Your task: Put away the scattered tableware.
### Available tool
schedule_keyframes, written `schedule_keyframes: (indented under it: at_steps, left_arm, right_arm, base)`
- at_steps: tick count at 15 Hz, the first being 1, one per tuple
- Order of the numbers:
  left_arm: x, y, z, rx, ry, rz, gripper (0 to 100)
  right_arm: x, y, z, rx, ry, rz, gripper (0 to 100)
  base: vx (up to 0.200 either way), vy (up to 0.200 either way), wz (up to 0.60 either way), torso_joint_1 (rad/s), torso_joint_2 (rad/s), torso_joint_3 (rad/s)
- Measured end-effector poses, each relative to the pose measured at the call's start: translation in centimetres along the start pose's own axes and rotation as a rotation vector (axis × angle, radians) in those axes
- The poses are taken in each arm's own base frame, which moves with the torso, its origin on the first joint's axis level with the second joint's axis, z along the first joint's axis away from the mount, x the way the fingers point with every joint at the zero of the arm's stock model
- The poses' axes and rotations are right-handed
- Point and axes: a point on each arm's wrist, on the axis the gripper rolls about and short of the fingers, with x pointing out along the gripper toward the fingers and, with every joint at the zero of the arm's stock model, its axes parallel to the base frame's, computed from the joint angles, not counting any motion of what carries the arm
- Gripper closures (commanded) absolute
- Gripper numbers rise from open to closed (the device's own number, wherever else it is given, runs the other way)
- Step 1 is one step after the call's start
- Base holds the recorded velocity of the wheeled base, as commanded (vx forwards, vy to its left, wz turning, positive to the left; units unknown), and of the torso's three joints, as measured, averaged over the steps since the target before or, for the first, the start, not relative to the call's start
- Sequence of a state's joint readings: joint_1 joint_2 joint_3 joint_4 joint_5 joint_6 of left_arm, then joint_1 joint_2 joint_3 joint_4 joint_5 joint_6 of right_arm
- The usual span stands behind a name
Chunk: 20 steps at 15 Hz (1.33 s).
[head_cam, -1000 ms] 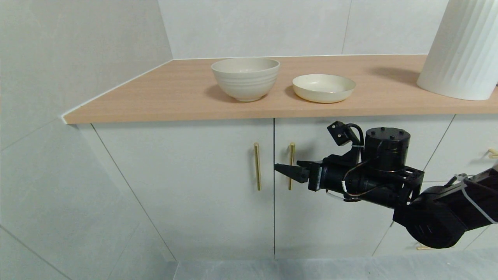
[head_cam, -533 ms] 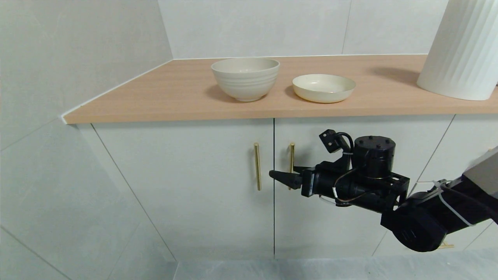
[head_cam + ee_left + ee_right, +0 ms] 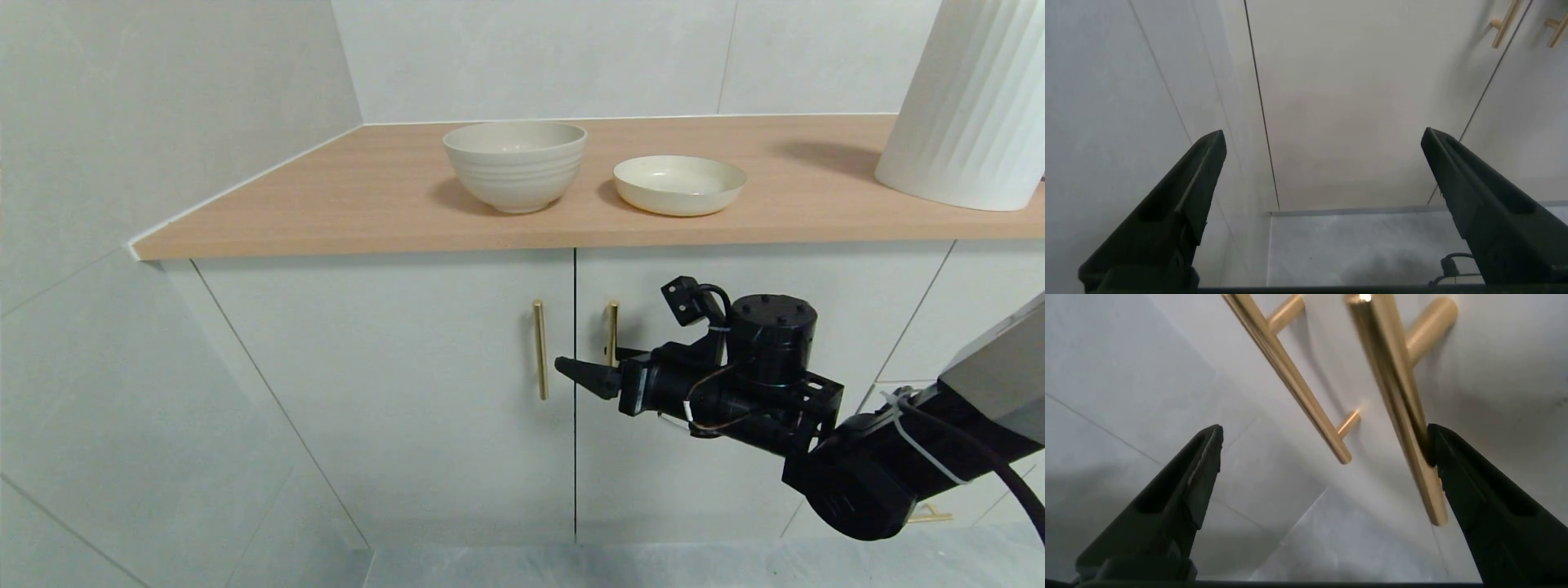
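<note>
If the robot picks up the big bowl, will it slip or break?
The big bowl looks smooth, so it might slip. It seems stiff, maybe ceramic, so dropping could chip it. Its narrow base may let it tip.

**Kitchen corner: fixtures as found**

Pale tiled walls (image 3: 163,98) meet in a corner at 11 o'clock. A wood counter (image 3: 367,204) runs from there toward 3 o'clock, over a white cabinet (image 3: 392,392). Both doors are shut. Two upright brass handles (image 3: 539,349) flank the seam. The grey floor (image 3: 571,567) lies at 6 o'clock. Lighting is even.
</note>
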<state>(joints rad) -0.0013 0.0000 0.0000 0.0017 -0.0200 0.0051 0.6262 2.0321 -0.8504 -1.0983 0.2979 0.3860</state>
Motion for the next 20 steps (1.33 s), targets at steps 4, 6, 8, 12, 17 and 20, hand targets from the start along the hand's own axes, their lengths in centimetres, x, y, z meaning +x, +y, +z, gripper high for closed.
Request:
schedule_keyframes:
  at_steps: [4, 6, 8, 12, 17, 20]
  left_arm:
    - [0.0, 0.0, 0.0, 0.0, 0.0, 0.0, 0]
    - [0.0, 0.0, 0.0, 0.001, 0.0, 0.0, 0]
    - [0.0, 0.0, 0.0, 0.001, 0.0, 0.0, 0]
    - [0.0, 0.0, 0.0, 0.001, 0.0, 0.0, 0]
    - [0.0, 0.0, 0.0, 0.001, 0.0, 0.0, 0]
    - [0.0, 0.0, 0.0, 0.0, 0.0, 0.0, 0]
  right_arm:
    - [-0.4, 0.3, 0.0, 0.027, 0.007, 0.009, 0]
    - [-0.5, 0.5, -0.1, 0.028, 0.014, 0.013, 0]
    - [-0.6, 0.9, -0.3, 0.028, 0.022, 0.021, 0]
    - [-1.2, 1.6, -0.7, 0.031, 0.049, 0.051, 0]
    - [-4.3, 3.4, -0.9, 0.035, 0.093, 0.097, 0]
    - [-6.1, 4.6, -1.1, 0.031, 0.112, 0.137, 0]
  base:
    - [0.0, 0.0, 0.0, 0.0, 0.0, 0.0]
    - [0.0, 0.0, 0.0, 0.0, 0.0, 0.0]
    - [0.0, 0.0, 0.0, 0.0, 0.0, 0.0]
    - [0.0, 0.0, 0.0, 0.0, 0.0, 0.0]
    - [0.0, 0.0, 0.0, 0.0, 0.0, 0.0]
    - [0.0, 0.0, 0.0, 0.0, 0.0, 0.0]
